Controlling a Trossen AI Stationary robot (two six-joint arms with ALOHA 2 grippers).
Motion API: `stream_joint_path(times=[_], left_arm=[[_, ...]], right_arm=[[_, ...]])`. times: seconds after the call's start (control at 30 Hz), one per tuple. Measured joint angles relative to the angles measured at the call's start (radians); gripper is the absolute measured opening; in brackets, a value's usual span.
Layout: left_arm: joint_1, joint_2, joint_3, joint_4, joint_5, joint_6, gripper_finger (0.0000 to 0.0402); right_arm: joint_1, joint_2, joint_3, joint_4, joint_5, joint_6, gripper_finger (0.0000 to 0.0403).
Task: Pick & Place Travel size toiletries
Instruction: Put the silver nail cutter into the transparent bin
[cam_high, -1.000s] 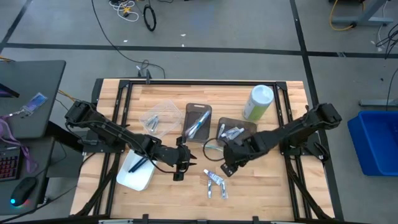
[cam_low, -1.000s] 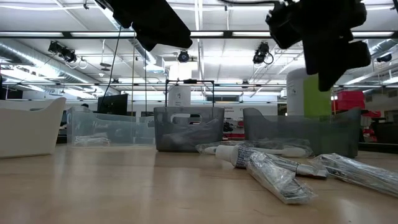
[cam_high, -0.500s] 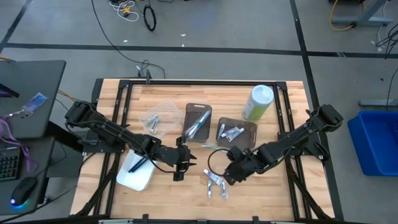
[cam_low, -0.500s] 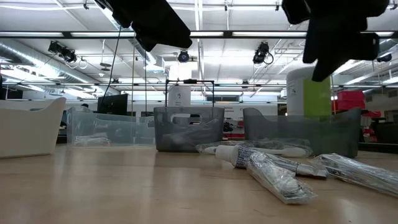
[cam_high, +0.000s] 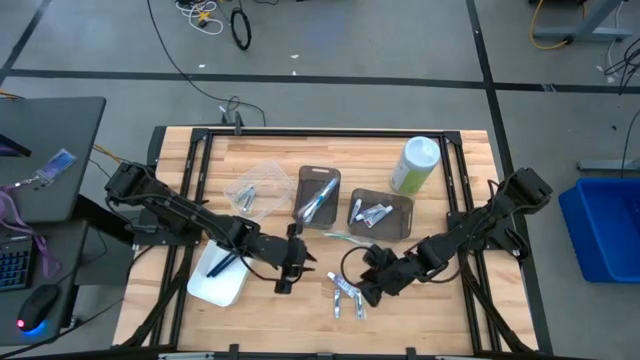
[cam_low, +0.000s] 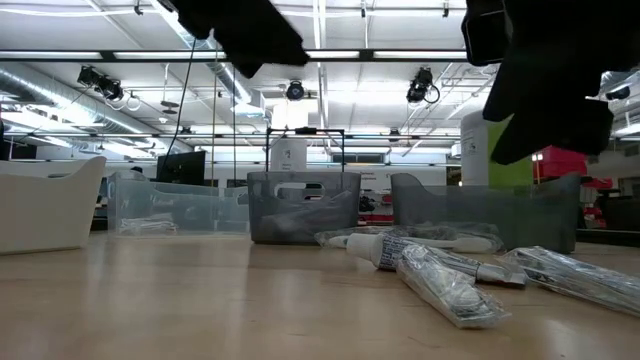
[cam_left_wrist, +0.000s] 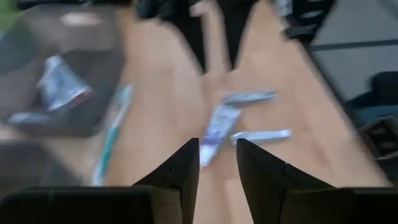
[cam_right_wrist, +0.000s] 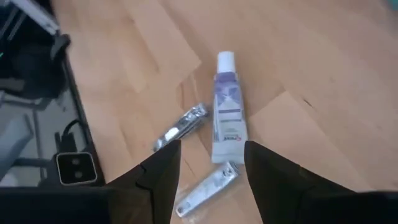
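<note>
Loose toiletries lie flat on the wood near the table's near edge (cam_high: 345, 297): a white tube with a purple label (cam_right_wrist: 227, 109) and two silvery pieces (cam_right_wrist: 180, 127), also visible in the low view (cam_low: 440, 280). A light-blue toothbrush (cam_high: 340, 237) lies farther back. My right gripper (cam_right_wrist: 211, 180) hovers open just above the tube and silvery pieces (cam_high: 370, 287), touching nothing. My left gripper (cam_left_wrist: 217, 165) hangs open to their left (cam_high: 290, 262), pointing toward them.
Along the middle of the table stand a clear bin (cam_high: 255, 190), a dark bin with toothbrushes (cam_high: 320, 195) and a dark bin with small tubes (cam_high: 380, 213). A white tub (cam_high: 220, 275) sits near-left, and a green canister (cam_high: 415, 165) far-right. Bare wood lies near the front edge.
My right gripper has swung from beside the dark bin with tubes toward the table's near edge and a little left, ending above the loose tube and silvery pieces, still open. The toiletries have not moved.
</note>
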Motion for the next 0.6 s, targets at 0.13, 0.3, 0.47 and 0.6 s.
stream_joint_path(times=[0.13, 0.3, 0.47, 0.6], left_arm=[[0.0, 0.0, 0.0, 0.057, 0.118, 0.063, 0.0115], [0.0, 0.0, 0.0, 0.081, 0.212, 0.165, 0.0115], [0.0, 0.075, 0.004, 0.136, 0.231, 0.141, 0.0115], [0.0, 0.168, 0.022, 0.176, 0.202, 0.174, 0.0115]], right_arm=[[-0.013, 0.0, -0.013, 0.014, 0.0, -0.136, 0.0191], [-0.048, 0.0, -0.014, 0.041, 0.071, -0.278, 0.0191], [-0.079, -0.037, -0.014, 0.05, 0.047, -0.377, 0.0186], [-0.092, -0.131, -0.012, -0.012, -0.028, -0.453, 0.0187]])
